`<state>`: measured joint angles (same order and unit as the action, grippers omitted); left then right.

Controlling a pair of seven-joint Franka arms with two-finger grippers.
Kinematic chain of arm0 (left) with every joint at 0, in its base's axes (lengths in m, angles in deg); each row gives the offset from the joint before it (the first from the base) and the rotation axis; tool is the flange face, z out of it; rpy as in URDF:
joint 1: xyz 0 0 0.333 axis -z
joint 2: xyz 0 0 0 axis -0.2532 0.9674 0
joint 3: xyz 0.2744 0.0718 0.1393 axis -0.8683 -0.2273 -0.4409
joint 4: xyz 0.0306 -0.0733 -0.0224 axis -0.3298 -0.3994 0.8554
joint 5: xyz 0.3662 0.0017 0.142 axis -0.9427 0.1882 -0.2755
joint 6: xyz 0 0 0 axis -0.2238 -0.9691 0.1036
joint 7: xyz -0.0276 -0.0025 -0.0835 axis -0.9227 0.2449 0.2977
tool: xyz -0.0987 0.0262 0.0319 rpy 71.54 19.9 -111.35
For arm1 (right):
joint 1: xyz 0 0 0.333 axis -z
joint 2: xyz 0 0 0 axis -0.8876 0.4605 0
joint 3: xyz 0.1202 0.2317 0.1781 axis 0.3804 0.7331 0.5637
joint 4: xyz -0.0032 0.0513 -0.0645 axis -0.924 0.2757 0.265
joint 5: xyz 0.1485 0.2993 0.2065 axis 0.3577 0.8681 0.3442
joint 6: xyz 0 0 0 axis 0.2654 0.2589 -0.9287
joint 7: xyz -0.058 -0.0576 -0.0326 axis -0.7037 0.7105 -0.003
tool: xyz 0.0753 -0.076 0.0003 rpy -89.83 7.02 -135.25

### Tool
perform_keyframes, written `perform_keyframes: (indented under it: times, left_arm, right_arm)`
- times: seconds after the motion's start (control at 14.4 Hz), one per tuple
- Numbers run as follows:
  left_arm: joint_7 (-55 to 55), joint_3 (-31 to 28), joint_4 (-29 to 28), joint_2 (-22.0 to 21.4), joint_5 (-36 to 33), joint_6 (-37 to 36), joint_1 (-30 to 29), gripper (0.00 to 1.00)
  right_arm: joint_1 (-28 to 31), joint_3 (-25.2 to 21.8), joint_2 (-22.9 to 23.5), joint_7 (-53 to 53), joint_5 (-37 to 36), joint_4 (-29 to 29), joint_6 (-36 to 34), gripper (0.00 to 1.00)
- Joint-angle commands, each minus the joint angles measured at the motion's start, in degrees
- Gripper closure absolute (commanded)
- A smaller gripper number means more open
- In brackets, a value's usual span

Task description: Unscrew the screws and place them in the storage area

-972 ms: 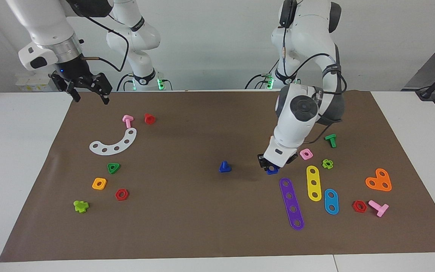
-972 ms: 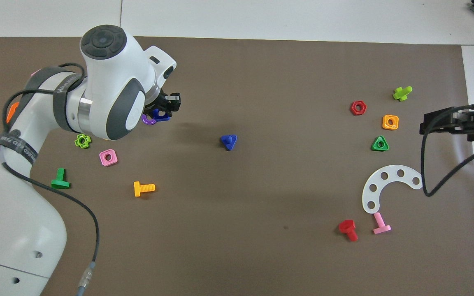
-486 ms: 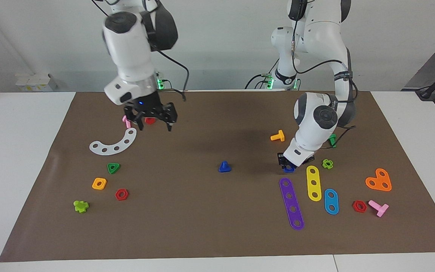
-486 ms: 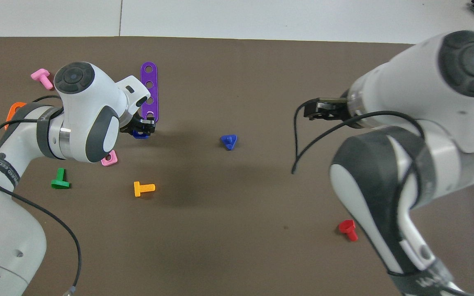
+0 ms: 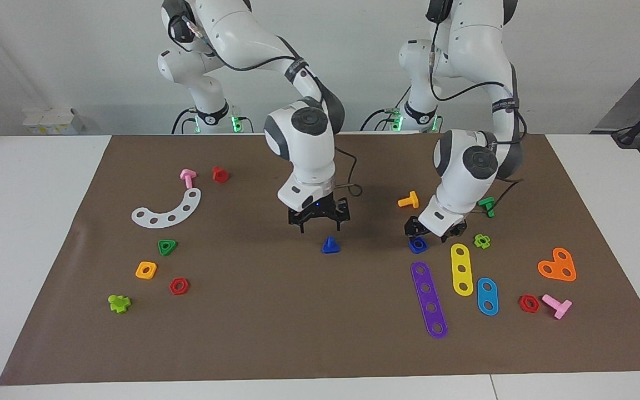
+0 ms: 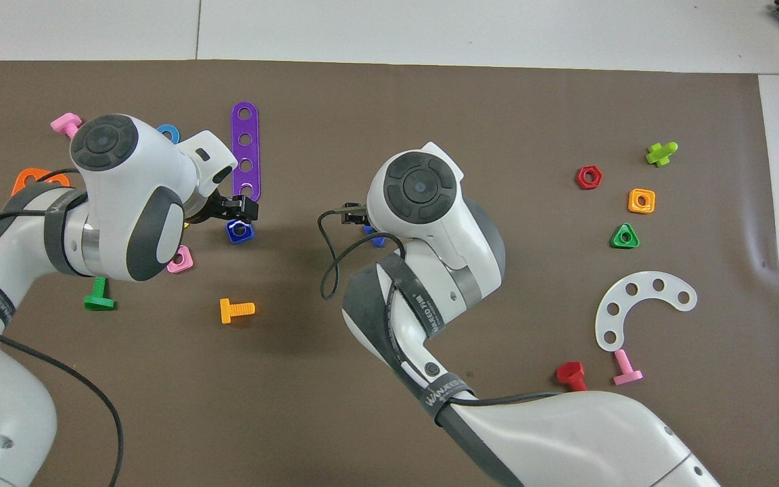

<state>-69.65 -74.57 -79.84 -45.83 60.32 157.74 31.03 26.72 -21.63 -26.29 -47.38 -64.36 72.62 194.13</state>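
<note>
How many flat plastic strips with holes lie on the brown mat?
4. The white curved strip lies toward the right arm's end. The purple, yellow and light blue straight strips lie together toward the left arm's end. None seems hidden.

White table (image 5: 31, 233); brown mat (image 5: 275, 311) lies on it.

white table (image 5: 31, 233) under a brown mat (image 5: 275, 333) — plain pale wall (image 5: 353, 55).
</note>
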Motion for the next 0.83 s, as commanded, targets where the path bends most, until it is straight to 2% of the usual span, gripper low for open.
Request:
perform_keyframes:
  times: [0.0, 0.07, 0.28, 0.42, 0.76]
  left_arm:
    - [1.1, 0.3, -0.1, -4.6, 0.9, -2.5, -2.5, 0.00]
    - [1.2, 0.3, 0.5, -5.8, 0.9, -4.2, -3.3, 0.00]
    - [3.8, 0.3, 0.8, -9.8, 0.7, -8.7, -6.7, 0.00]
    - [6.4, 0.0, 0.7, -11.8, 0.4, -12.1, -8.4, 0.00]
    - [8.3, -0.2, 0.6, -19.0, 0.1, -19.8, -12.5, 0.00]
  right_arm:
    - [-0.2, 0.0, 1.5, -1.1, -1.3, 0.2, 2.4, 0.02]
    - [-0.2, 0.0, 1.6, -1.1, -1.4, 0.8, 3.5, 0.05]
    - [-0.7, 0.0, 2.1, -0.9, -2.4, 3.4, 7.5, 0.30]
    - [-1.0, 0.0, 2.8, -1.0, -2.5, 3.7, 8.0, 0.39]
    - [-1.1, 0.0, 2.7, -0.9, -2.4, 6.8, 11.7, 0.46]
